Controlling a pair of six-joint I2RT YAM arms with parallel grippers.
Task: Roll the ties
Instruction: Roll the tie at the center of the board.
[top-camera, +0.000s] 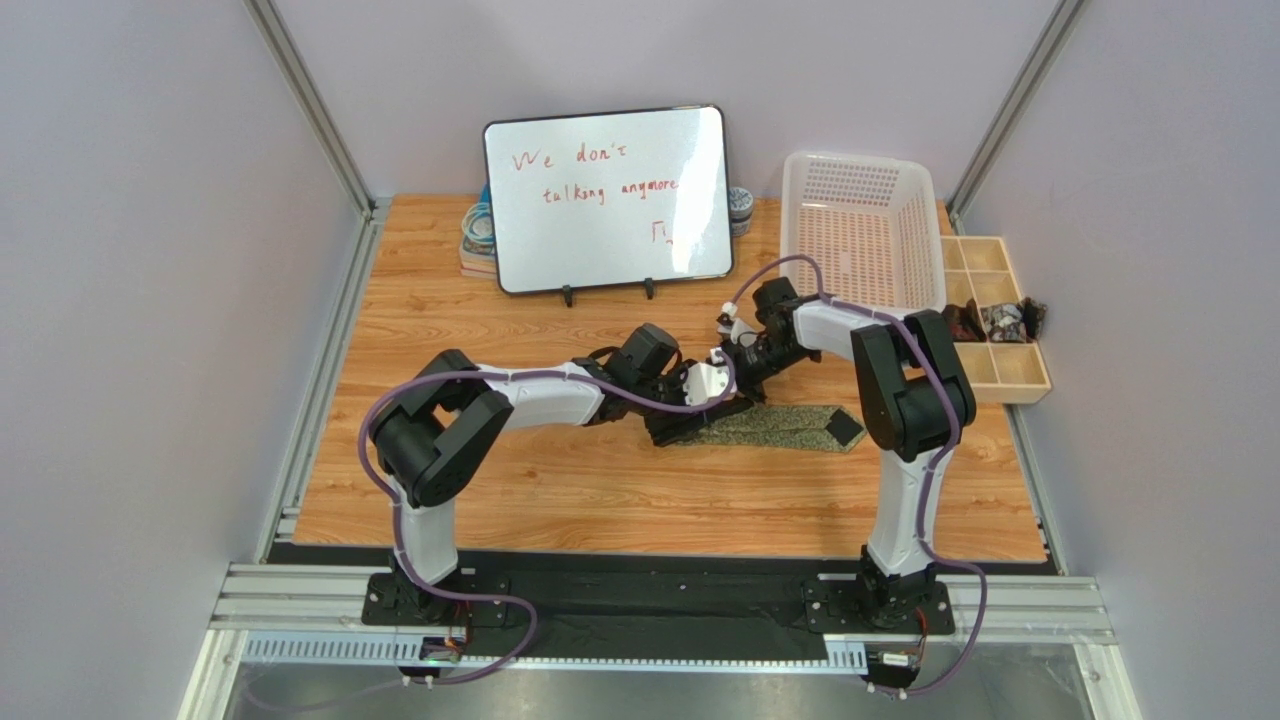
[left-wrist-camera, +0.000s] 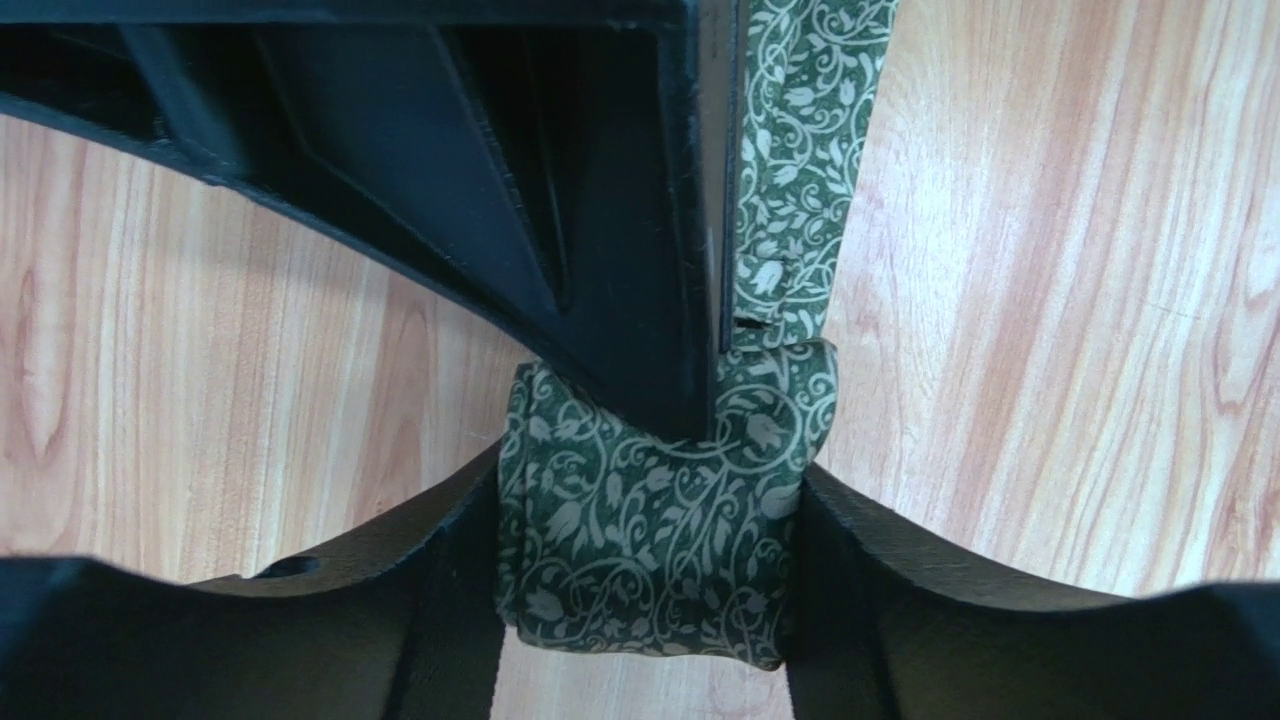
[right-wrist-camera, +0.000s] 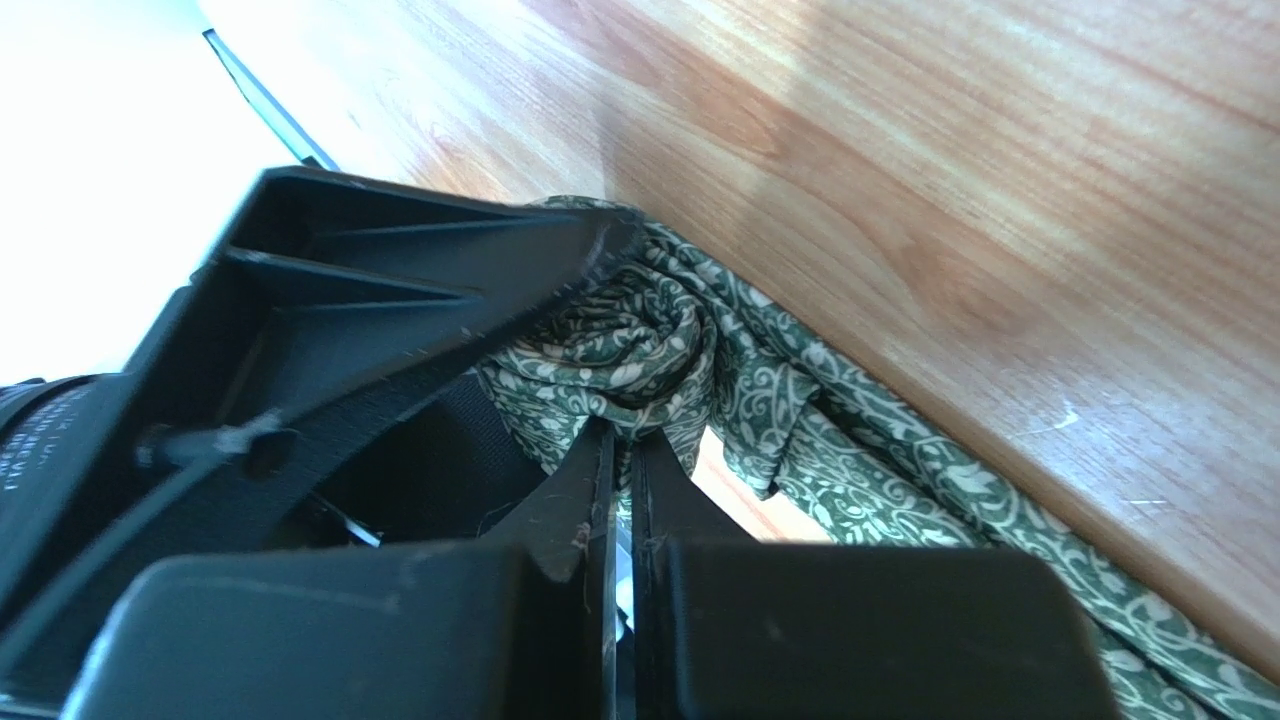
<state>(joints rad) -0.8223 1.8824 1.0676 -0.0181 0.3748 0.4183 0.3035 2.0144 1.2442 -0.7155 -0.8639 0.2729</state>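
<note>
At the near edge of the wooden table (top-camera: 601, 503), two robot arms lean inward and meet over a green tie (top-camera: 774, 426) patterned with pale vines. The tie lies at the middle of the table, one end wound into a tight roll and the rest stretched flat toward the right arm's base. The left gripper (left-wrist-camera: 646, 503) clamps that roll from both sides, its black fingers (left-wrist-camera: 428, 600) pressed against the cloth. The right gripper (right-wrist-camera: 619, 450) comes at the roll end-on, jaws pressed almost together with only a sliver of light between them, their tips pinching the folds at the roll's core. Beyond the arms, a whiteboard (top-camera: 609, 195) with red handwriting stands propped at the back of the table. To its right sits a white plastic basket (top-camera: 860, 159), and beside that a wooden compartment tray (top-camera: 1010, 393) holding a few small dark items (top-camera: 995, 320), too small to identify.
</note>
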